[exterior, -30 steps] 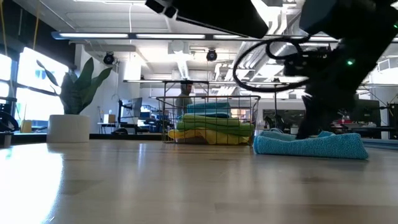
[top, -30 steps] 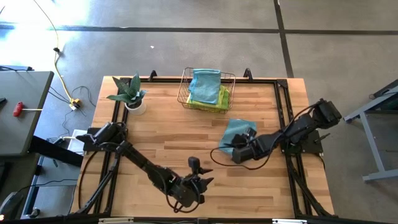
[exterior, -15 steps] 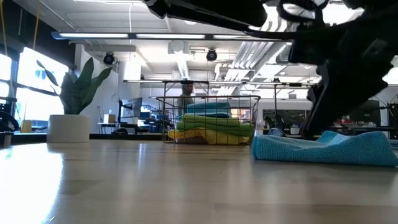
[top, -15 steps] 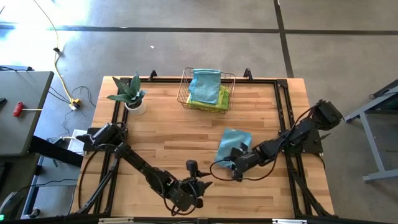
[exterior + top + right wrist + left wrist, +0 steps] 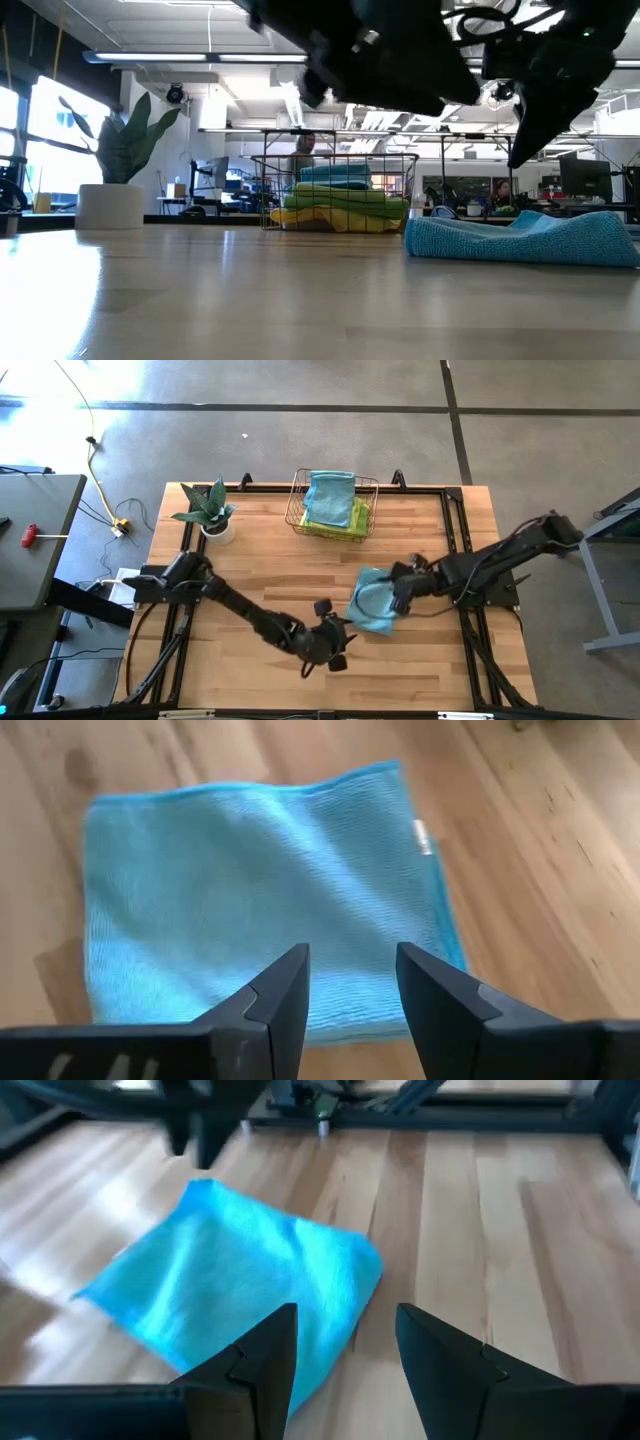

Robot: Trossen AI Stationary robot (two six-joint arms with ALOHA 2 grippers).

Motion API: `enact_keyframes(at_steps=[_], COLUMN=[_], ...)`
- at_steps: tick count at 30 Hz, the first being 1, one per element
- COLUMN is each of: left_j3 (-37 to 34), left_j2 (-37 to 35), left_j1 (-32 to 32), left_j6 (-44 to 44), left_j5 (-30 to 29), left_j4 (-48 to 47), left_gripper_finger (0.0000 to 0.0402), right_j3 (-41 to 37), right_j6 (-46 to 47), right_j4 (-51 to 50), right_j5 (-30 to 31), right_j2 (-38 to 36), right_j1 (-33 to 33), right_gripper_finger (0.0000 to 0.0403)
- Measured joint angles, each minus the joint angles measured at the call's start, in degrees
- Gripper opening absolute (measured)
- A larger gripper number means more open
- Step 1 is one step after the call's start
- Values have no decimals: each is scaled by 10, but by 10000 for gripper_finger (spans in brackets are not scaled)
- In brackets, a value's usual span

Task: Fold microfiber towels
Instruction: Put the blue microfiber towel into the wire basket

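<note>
A teal microfiber towel (image 5: pixel 371 605) lies spread on the wooden table right of centre, with a slight hump in the low view (image 5: pixel 520 240). My right gripper (image 5: pixel 401 592) hovers open over the towel's right part, and its wrist view looks down on the towel (image 5: pixel 260 890). My left gripper (image 5: pixel 339 634) is open just left of the towel's near corner, with the towel (image 5: pixel 235 1285) ahead of its fingers. More towels, teal on lime green and yellow, lie stacked in the wire basket (image 5: pixel 333 503).
A potted spiky plant (image 5: pixel 210 512) stands at the far left of the table. The basket (image 5: pixel 338 192) stands at the far edge, centre. Bare wood (image 5: pixel 250 575) lies between plant, basket and towel. A black frame rail (image 5: pixel 455 530) runs along the table's right side.
My right gripper drew the teal towel toward the near edge, spreading it flatter, then came off it and rose back toward the far right. My left gripper has moved slightly toward the far right, to the towel's near-left corner.
</note>
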Motion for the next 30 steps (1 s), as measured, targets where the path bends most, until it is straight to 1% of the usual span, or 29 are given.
enact_keyframes(at_steps=[4,7,11,13,15,18,20,21,23,26,28,30], left_j3=[1,0,0,0,1,0,3,4,5,5,4,2], left_j2=[27,54,85,98,111,124,121,120,117,105,95,83], left_j1=[34,56,79,87,94,98,99,96,90,80,77,76], left_j6=[9,9,-12,-19,-25,-47,-64,-67,-63,-43,-15,23], left_j5=[47,63,68,83,110,156,185,190,183,143,110,90], left_j4=[60,100,133,133,129,97,61,42,-5,-61,-95,-117], left_gripper_finger=[161,161,161,161,161,161,161,161,161,161,161,161], right_j3=[-43,-83,-124,-135,-142,-152,-155,-155,-155,-155,-155,-155], right_j6=[-19,-42,-79,-99,-109,-119,-120,-120,-119,-118,-118,-118], right_j4=[25,73,133,147,148,157,157,157,162,187,207,227], right_j5=[-35,-61,-103,-113,-120,-152,-171,-177,-190,-213,-222,-222], right_j2=[-48,-61,-61,-60,-60,-60,-60,-60,-60,-60,-59,-59], right_j1=[-66,-116,-178,-207,-234,-265,-276,-278,-278,-277,-276,-271], right_gripper_finger=[145,145,145,145,145,145,145,145,145,145,145,145])
